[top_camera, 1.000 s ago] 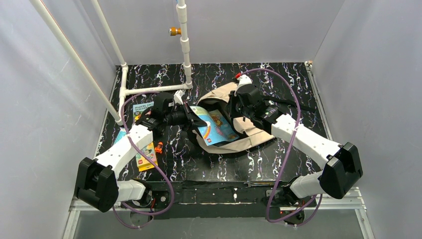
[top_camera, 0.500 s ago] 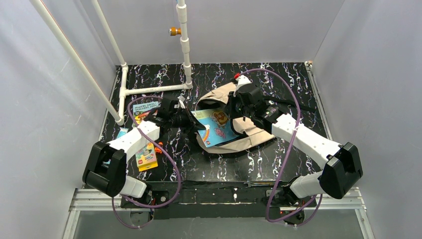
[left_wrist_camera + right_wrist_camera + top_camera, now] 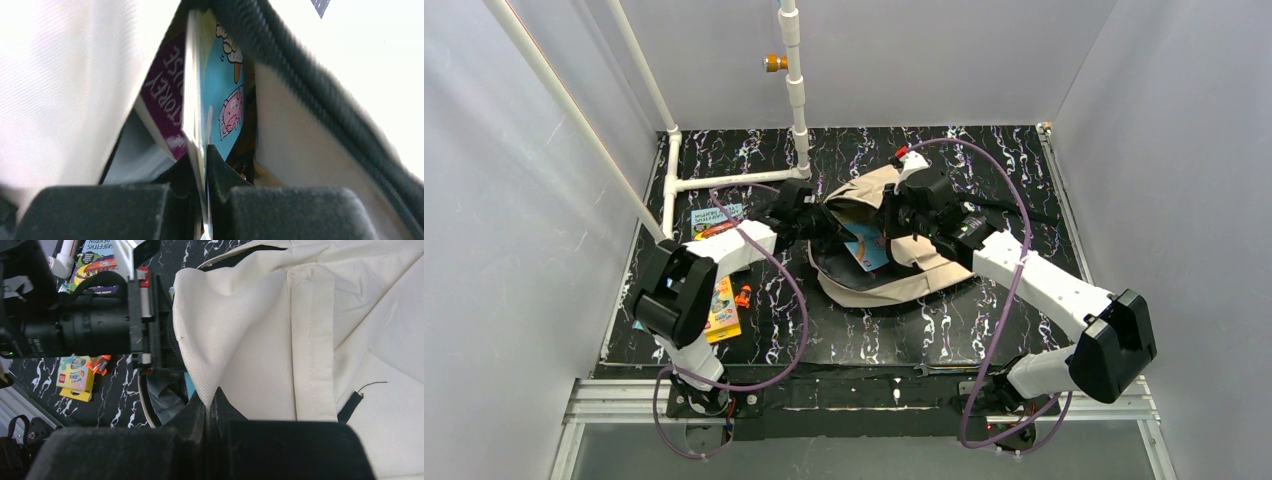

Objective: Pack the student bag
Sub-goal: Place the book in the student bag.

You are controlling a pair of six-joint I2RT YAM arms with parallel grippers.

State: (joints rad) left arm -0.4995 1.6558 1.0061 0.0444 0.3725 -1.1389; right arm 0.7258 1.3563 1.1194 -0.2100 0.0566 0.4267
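Left of centre seen from above, my left gripper (image 3: 205,156) pinches a blue picture book (image 3: 221,92) inside the open mouth of the student bag (image 3: 906,282), which lies mid-frame. Further right, my right gripper (image 3: 210,402) pinches the bag's beige flap.

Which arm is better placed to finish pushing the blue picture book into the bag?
Left. The left gripper is shut on the blue picture book, partly inside the student bag; the right gripper pinches its flap open.
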